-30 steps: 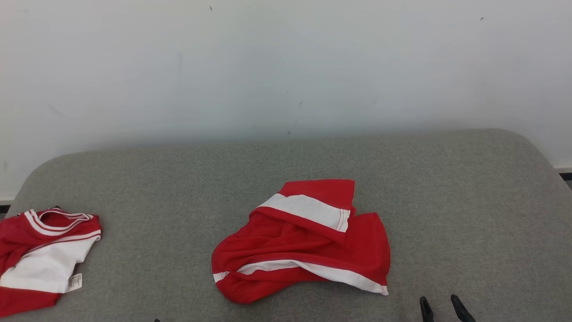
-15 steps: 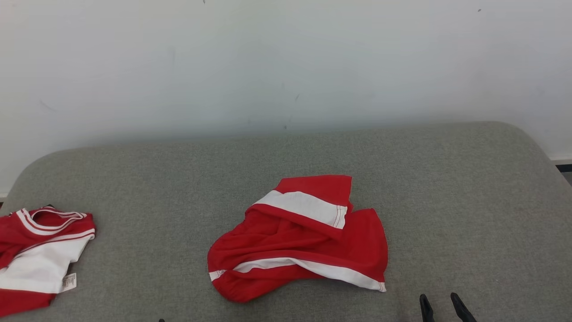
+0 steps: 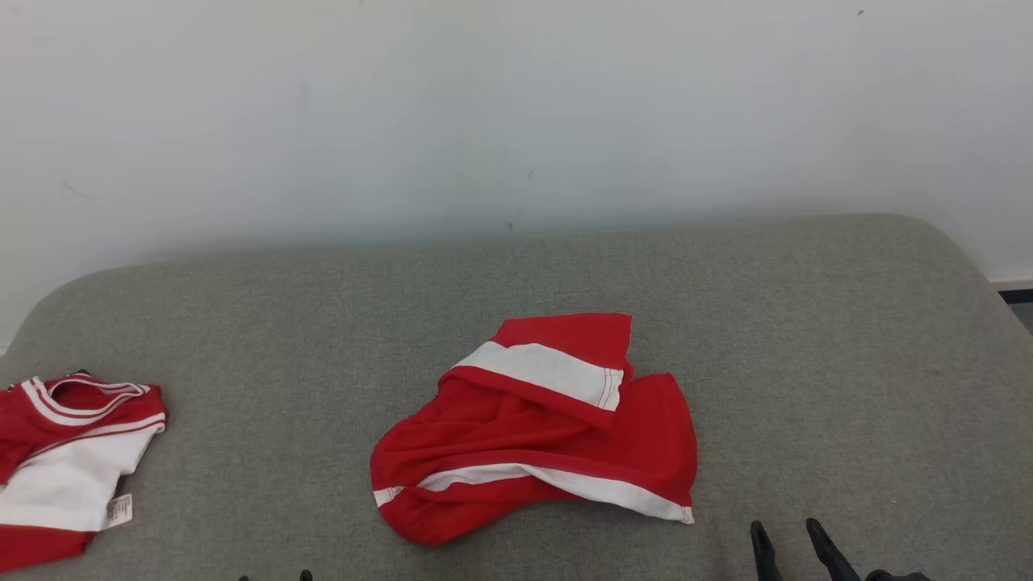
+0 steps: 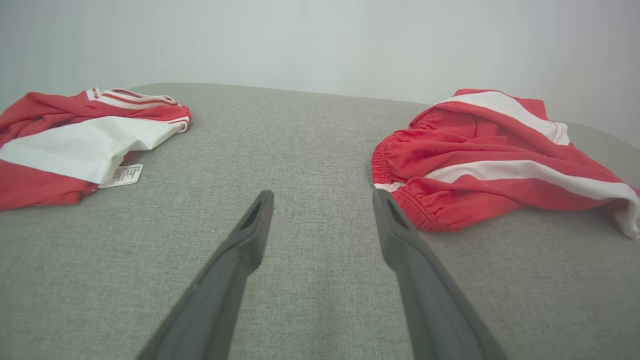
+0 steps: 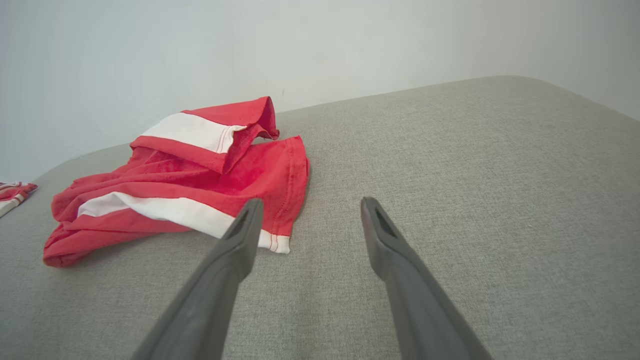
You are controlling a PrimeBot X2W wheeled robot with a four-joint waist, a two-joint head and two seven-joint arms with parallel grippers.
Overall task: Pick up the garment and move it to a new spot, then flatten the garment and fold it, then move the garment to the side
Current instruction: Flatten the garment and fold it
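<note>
The red-and-white garment (image 3: 541,436) is seen crumpled at the middle of the grey pad (image 3: 847,363), partly folded over itself. The left claw (image 4: 322,200) and right claw (image 5: 310,207) are held wide and empty, apart from it. A second garment (image 3: 64,460) is cropped at the left edge

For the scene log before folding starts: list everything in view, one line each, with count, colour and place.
crumpled garment: one, red with white bands, middle of the surface
shirt: one, red and white, far left of the surface
label: one, white, at the shirt's near edge
padded surface: one, grey, under both clothes
wall: one, white, behind the surface
left gripper: one, dark, open, empty, pointing between shirt and garment
right gripper: one, dark, open, empty, by the garment's right corner
</note>
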